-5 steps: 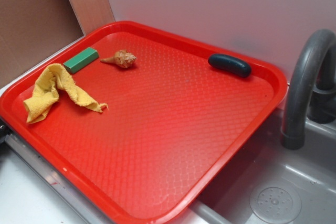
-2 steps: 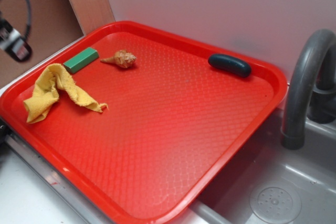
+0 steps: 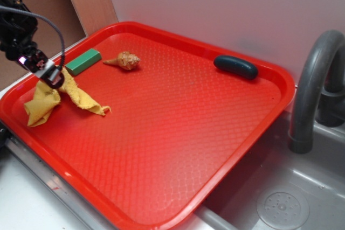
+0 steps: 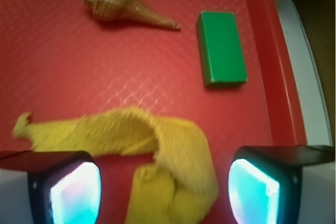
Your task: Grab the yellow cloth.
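1. Four things lie on the red tray (image 3: 161,187), which sits on the counter (image 3: 21,197) beside a grey sink (image 3: 280,197): the yellow cloth (image 3: 46,98), a green block (image 3: 83,61), a seashell (image 3: 125,60) and a dark oblong object (image 3: 235,67).
2. The yellow cloth lies crumpled near the tray's left corner, just in front of the green block, with one tail trailing toward the tray's middle.
3. The gripper (image 3: 51,76) hangs over the cloth's upper fold.
4. In the wrist view the jaws stand wide apart, holding nothing, with the cloth (image 4: 168,156) between the two fingers (image 4: 73,187).
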{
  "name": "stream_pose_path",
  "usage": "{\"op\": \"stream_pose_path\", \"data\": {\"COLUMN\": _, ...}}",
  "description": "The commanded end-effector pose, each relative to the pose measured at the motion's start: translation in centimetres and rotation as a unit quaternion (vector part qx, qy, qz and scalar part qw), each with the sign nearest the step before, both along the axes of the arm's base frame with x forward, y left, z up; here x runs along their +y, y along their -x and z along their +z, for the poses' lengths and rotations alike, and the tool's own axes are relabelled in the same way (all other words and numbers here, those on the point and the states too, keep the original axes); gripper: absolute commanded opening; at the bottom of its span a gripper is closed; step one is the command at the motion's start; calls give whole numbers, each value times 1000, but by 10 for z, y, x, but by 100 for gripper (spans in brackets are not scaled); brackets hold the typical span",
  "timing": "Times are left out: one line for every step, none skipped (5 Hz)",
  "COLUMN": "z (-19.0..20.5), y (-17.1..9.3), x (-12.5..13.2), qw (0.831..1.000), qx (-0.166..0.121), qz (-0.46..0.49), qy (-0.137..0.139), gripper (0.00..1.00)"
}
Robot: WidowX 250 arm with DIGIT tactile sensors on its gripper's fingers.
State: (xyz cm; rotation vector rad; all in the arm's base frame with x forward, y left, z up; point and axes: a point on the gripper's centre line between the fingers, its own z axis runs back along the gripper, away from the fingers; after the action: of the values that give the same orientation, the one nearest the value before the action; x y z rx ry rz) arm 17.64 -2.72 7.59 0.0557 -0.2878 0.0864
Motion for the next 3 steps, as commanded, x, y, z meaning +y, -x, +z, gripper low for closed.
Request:
{"op": "stream_pose_path", "data": {"z": -16, "y": -15, "x": 3, "qw": 998, "qx": -2, "qz": -54, "qy": -19, "gripper": 100}}
{"op": "stream_pose_path", "data": {"z": -25, "y": -12, "x": -7, "qw": 997, "qx": 16, "qz": -77, "qy": -21, "gripper": 100}}
{"op": "stream_pose_path", "data": {"z": -33, "y": -11, "x": -10, "qw": 996, "qx": 18, "qz": -85, "qy": -30, "gripper": 0}}
